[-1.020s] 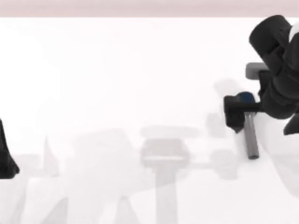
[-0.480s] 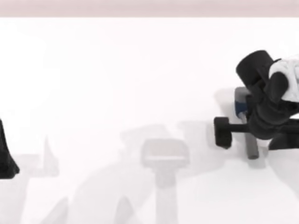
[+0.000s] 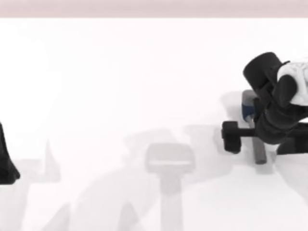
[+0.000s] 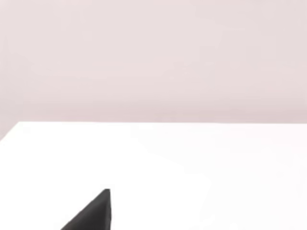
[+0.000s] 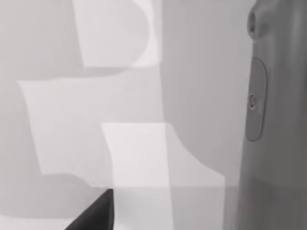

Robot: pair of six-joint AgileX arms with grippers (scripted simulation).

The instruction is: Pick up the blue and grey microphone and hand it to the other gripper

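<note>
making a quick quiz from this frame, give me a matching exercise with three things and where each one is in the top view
Things:
1. blue and grey microphone
2. right gripper
3. left gripper

Places:
A. parked at the table's left edge
B. lying on the table at the right, partly under the arm
C. low over the microphone's handle, at the right

Pairs: 1-B, 2-C, 3-A

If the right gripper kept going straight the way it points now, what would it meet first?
Most likely the microphone: the right gripper hangs low over its grey handle, seen close in the wrist view. Beyond that lies the table. Depth is unclear.
</note>
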